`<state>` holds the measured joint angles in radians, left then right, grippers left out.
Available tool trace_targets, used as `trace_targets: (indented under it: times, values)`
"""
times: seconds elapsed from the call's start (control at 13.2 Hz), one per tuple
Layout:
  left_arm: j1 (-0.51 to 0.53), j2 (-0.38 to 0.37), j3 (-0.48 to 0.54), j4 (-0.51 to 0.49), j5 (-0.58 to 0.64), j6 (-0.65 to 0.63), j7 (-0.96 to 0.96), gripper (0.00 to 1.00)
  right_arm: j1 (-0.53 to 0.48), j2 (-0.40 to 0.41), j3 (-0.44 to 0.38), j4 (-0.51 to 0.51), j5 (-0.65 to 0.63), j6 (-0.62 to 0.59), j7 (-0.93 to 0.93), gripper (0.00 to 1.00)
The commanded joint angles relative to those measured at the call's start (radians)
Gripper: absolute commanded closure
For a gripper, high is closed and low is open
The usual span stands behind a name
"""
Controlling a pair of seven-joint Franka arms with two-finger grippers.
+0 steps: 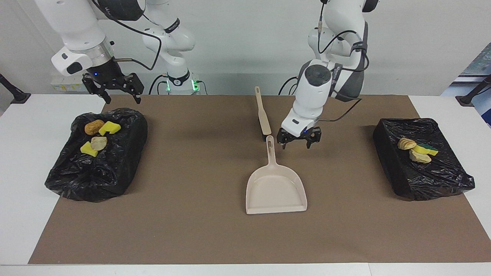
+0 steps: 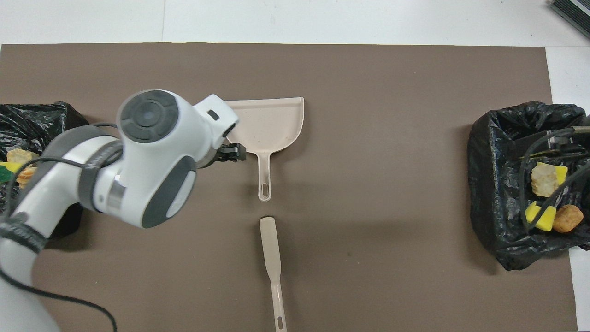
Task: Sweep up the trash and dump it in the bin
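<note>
A beige dustpan (image 1: pixel 276 188) lies on the brown mat (image 1: pixel 191 214), its handle (image 1: pixel 270 149) pointing toward the robots. A beige brush (image 1: pixel 263 115) lies just nearer to the robots than the handle. Both show in the overhead view, dustpan (image 2: pixel 269 122) and brush (image 2: pixel 272 249). My left gripper (image 1: pixel 299 141) is open and empty, low over the mat beside the dustpan's handle, toward the left arm's end. My right gripper (image 1: pixel 113 92) is open and empty, raised over the edge of the black-bagged bin (image 1: pixel 115 168) at the right arm's end. That bin holds yellow sponge pieces (image 1: pixel 109 127) and a brown lump (image 1: pixel 94 127).
A second black-bagged bin (image 1: pixel 433 176) stands at the left arm's end, with yellowish trash pieces (image 1: pixel 406 143) on it. In the overhead view the left arm hides part of this bin (image 2: pixel 32 120). White table (image 1: pixel 23 153) borders the mat.
</note>
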<state>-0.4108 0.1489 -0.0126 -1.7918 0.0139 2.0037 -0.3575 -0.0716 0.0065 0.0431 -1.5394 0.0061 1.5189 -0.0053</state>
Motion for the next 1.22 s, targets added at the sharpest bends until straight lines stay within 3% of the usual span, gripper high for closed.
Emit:
trace_targets:
  times: [0.0,0.23,0.38,0.53,0.68,1.14]
  values:
    - [0.114,-0.127,-0.006,-0.011,-0.003,-0.060,0.176,0.00,-0.005,0.000,0.004,0.004,0.006,0.006,0.010,0.00]
    - [0.216,-0.184,0.000,0.104,-0.002,-0.243,0.339,0.00,-0.005,0.000,0.004,0.002,0.006,0.006,0.010,0.00]
    - [0.257,-0.183,0.006,0.252,0.000,-0.427,0.437,0.00,-0.005,0.001,0.004,0.002,0.006,0.006,0.010,0.00]
    - [0.277,-0.174,0.011,0.316,-0.003,-0.538,0.477,0.00,-0.005,0.001,0.004,0.004,0.006,0.006,0.010,0.00]
    - [0.297,-0.161,0.019,0.417,-0.003,-0.607,0.479,0.00,-0.005,0.001,0.004,0.004,0.006,0.006,0.010,0.00]
    - [0.299,-0.180,0.017,0.407,-0.003,-0.597,0.465,0.00,-0.005,0.001,0.004,0.002,0.006,0.006,0.010,0.00]
